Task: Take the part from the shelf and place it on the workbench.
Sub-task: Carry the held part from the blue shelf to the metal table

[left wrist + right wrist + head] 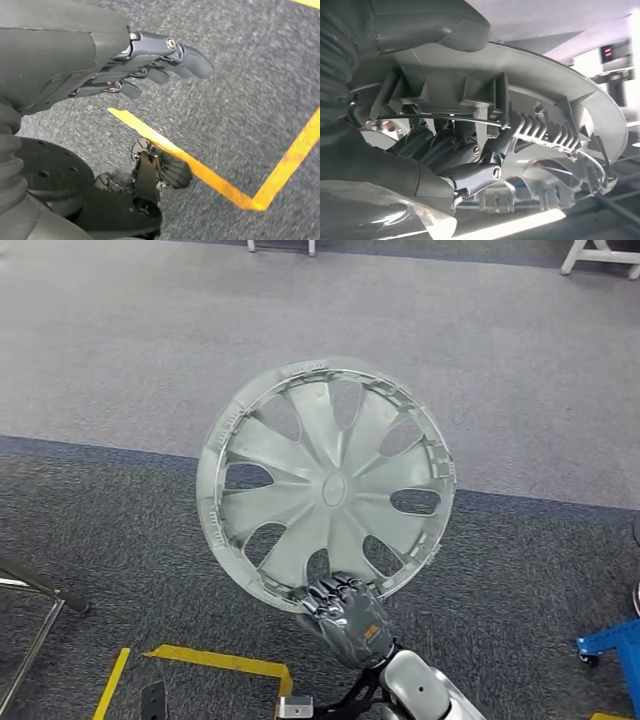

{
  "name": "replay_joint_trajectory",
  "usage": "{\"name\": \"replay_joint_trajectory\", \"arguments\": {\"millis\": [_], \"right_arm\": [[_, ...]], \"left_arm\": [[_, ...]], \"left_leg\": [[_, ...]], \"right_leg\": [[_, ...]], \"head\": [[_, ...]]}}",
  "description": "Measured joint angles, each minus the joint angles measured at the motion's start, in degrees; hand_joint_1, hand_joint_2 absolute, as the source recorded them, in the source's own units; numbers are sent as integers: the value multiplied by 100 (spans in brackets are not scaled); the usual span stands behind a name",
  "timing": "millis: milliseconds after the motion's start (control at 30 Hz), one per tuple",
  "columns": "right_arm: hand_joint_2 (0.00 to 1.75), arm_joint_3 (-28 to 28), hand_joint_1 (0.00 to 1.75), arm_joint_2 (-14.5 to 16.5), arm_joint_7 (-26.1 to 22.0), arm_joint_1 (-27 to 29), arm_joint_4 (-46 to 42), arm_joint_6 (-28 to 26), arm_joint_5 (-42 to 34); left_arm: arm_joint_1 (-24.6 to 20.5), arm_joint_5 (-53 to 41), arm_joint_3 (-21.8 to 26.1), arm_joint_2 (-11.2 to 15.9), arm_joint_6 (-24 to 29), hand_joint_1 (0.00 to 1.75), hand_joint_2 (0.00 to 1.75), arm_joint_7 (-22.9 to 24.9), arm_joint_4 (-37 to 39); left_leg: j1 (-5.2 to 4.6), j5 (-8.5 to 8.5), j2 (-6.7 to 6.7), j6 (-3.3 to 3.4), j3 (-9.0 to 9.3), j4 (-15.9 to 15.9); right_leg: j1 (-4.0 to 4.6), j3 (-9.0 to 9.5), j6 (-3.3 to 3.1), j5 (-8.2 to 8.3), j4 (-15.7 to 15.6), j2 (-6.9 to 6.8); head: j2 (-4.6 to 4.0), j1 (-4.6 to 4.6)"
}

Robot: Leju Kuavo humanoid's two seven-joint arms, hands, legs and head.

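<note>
The part is a silver wheel cover (326, 485) with several spoke openings, held up over the carpeted floor in the head view. My right hand (349, 618) grips its near rim from below, fingers curled over the edge. In the right wrist view the cover's ribbed rim (546, 115) runs across, with my right hand's dark fingers (467, 155) hooked inside it. My left hand (151, 62) hangs above the floor with its fingers close together and slightly curled, holding nothing.
Grey carpet lies below, with a lighter floor band beyond it. Yellow tape lines (219, 662) mark the floor near my feet. A metal frame leg (34, 600) is at the left, a blue wheeled base (615, 645) at the right, white table legs (600, 255) far back.
</note>
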Motion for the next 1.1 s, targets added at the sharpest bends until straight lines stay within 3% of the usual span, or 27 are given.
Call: {"name": "replay_joint_trajectory", "arguments": {"millis": [67, 133, 200, 267, 333, 400, 467, 500, 567, 600, 667, 700, 767, 833, 900, 967, 1000, 1033, 1100], "right_arm": [[175, 11, 175, 0, -8, -26, 37, 0, -7], [175, 20, 175, -1, 3, -41, 54, 1, 20], [175, 36, 175, -2, 45, -37, 68, 2, 91], [175, 67, 175, -3, 100, -39, 71, 4, 141], [175, 91, 175, -5, 143, -54, 53, 3, 115], [175, 92, 175, -27, 167, -55, 20, 2, 75], [175, 90, 175, -56, 165, -49, -1, 2, 52], [175, 92, 175, -65, 156, -50, -7, 2, 39], [175, 96, 175, -68, 129, -59, -22, 2, 4], [175, 98, 175, -68, 113, -69, -28, 2, -12], [175, 110, 175, -68, 80, -98, -36, 8, -45], [175, 123, 175, -67, 62, -110, -39, 13, -60], [175, 162, 175, -66, 35, -130, -40, 25, -78], [175, 196, 175, -65, 26, -146, -40, 30, -92], [175, 211, 175, -75, 33, -144, -36, 30, -106], [175, 222, 175, -97, 41, -115, -31, 30, -110], [175, 231, 175, -107, 46, -102, -29, 30, -110], [175, 241, 175, -110, 50, -95, -27, 31, -110], [175, 258, 175, -111, 58, -102, -25, 33, -116]], "left_arm": [[10, 15, 2, -5, -5, 0, 175, -70, 1], [19, 35, 4, -13, 4, 0, 175, -91, 1], [46, 58, 11, -17, 20, 0, 175, -92, 1], [76, 86, 30, -12, 20, 0, 175, -92, 1], [74, 108, 52, -4, 11, 0, 175, -94, 1], [47, 105, 68, 1, 8, 0, 175, -85, 2], [32, 93, 78, 4, 16, 0, 175, -43, 2], [31, 87, 83, 5, 20, 0, 175, -20, 3], [29, 75, 89, 13, 18, 0, 175, 20, 3], [21, 69, 90, 18, 13, 0, 175, 62, 3], [-5, 61, 90, 26, 3, 0, 175, 208, 3], [-12, 60, 91, 28, -10, 0, 175, 273, 3], [-4, 61, 93, 34, -74, 0, 175, 289, 3], [-7, 60, 97, 37, -147, 0, 175, 212, 3], [-34, 40, 99, 37, -151, 0, 175, 179, 3], [-45, 1, 99, 36, -122, 0, 175, 236, 3], [-41, -24, 99, 36, -116, 0, 175, 280, 3], [-35, -49, 98, 36, -126, 0, 175, 314, 3], [-27, -107, 88, 33, -182, 0, 175, 337, 3]], "left_leg": [[4, -4, -181, -10, 4, 14], [3, -8, -333, -53, -28, 47], [20, 15, -463, -125, -75, 54], [35, 30, -537, -191, -97, 47], [10, -121, -292, -247, -195, 273], [5, -449, 73, -295, -475, 910], [29, -641, 205, -326, -738, 1502], [39, -589, 227, -333, -753, 1543], [45, -234, 318, -321, -482, 1012], [19, -89, 462, -299, -293, 638], [-47, 26, 712, -230, -54, 113], [-76, -7, 754, -197, -39, 49], [-66, 1, 630, -127, -41, 5], [-28, 19, 485, -59, -17, -33], [-6, 22, 340, -9, -7, -46], [-7, 13, 179, 17, -5, -44], [-9, 11, 96, 20, -2, -41], [-8, 10, 10, 19, 2, -36], [1, 4, -154, 4, 10, -23]], "right_leg": [[-12, 188, -28, 466, -617, 120], [-52, 464, -45, 744, -1257, 442], [-62, 564, -58, 756, -1447, 600], [-60, 595, -96, 773, -1492, 461], [-74, 650, -154, 783, -1542, 280], [-61, 692, -200, 764, -1556, 80], [-49, 718, -217, 736, -1555, -115], [-48, 733, -216, 721, -1555, -204], [-48, 778, -200, 686, -1555, -358], [-39, 802, -185, 666, -1556, -426], [-3, 832, -141, 627, -1557, -547], [15, 842, -114, 613, -1566, -609], [22, 865, -51, 578, -1589, -717], [2, 799, 9, 443, -1426, -515], [-10, 478, 36, 140, -793, -160], [-8, 62, 42, -81, -87, -28], [-7, -46, 40, -44, 28, -10], [-9, -40, 33, 112, -86, 7], [-25, 223, 3, 563, -787, 166]], "head": [[0, 1], [0, -4], [0, -7], [0, -8], [0, -51], [0, -90], [0, -91], [0, -91], [0, -92], [0, -92], [0, -90], [0, -87], [0, -81], [0, -60], [0, -19], [0, -7], [0, -6], [0, -8], [0, -6]]}}
